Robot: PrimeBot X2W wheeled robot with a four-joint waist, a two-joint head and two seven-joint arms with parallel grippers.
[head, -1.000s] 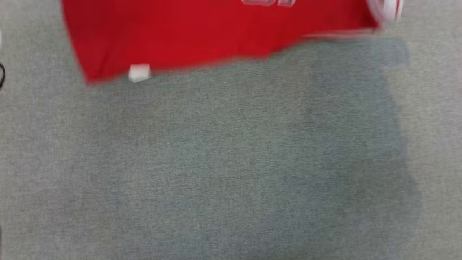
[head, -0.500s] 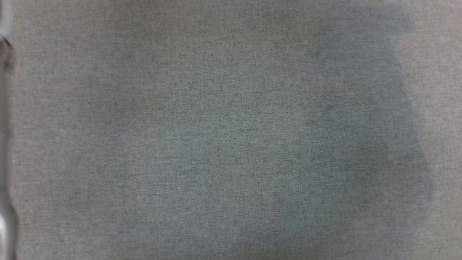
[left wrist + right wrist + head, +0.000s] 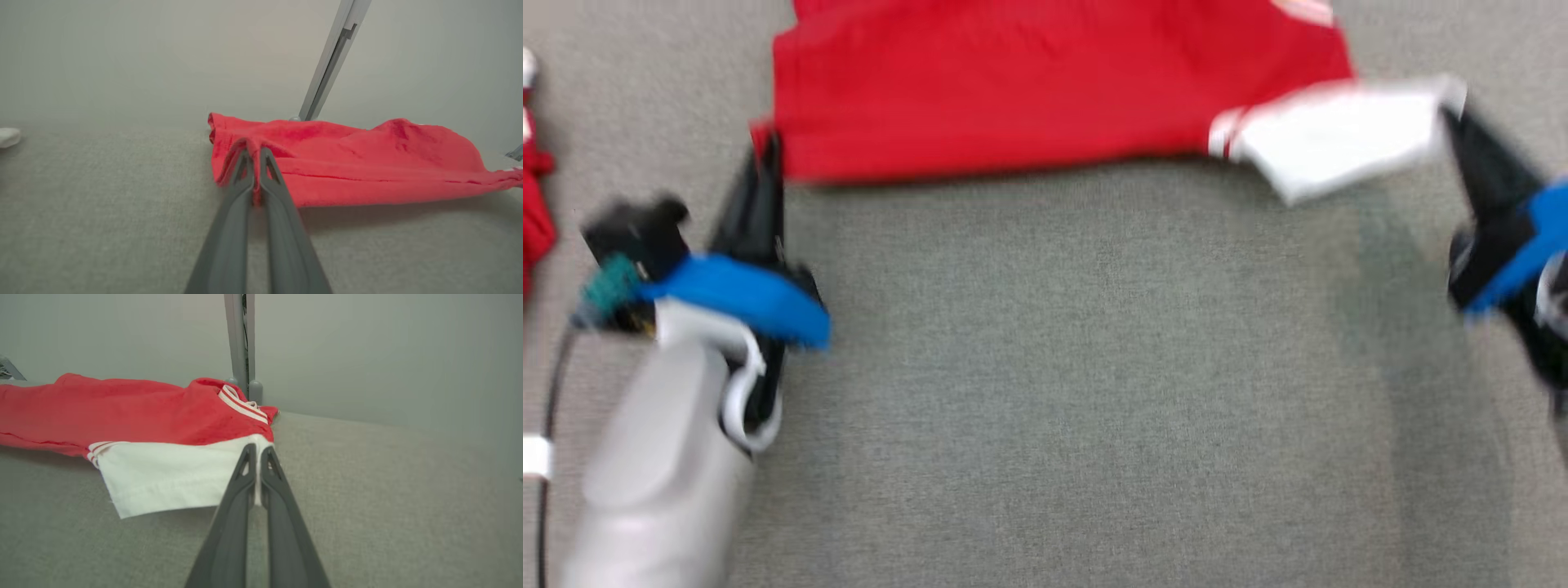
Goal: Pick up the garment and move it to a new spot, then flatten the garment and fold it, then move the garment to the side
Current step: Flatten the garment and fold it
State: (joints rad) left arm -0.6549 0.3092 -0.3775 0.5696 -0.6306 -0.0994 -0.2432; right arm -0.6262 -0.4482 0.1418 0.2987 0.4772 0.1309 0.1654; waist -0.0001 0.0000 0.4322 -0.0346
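Grey, finely woven surface, flat and matte, spreading under and on the near side of the garment; pale blank wall behind the garment in the wrist views. Red, soft and lightly creased, stretched wide between two pinched ends with its near hem lifted just clear of the surface and shadowed beneath; cut off by the top edge in the head view. White sleeve at the garment's right end, smooth, roughly rectangular, edged with thin red and white stripes. Slim grey upright post behind the garment, top cropped. Left gripper at the garment's left corner, long dark tapered fingers pressed together on a bunched fold of red cloth. Right gripper at the sleeve's outer edge, fingers likewise clamped on white fabric. Both smeared by blur in the head view, blue bands behind the fingers, right one partly cropped. Small red bundle well left of the garment, mostly out of frame, hard to identify.
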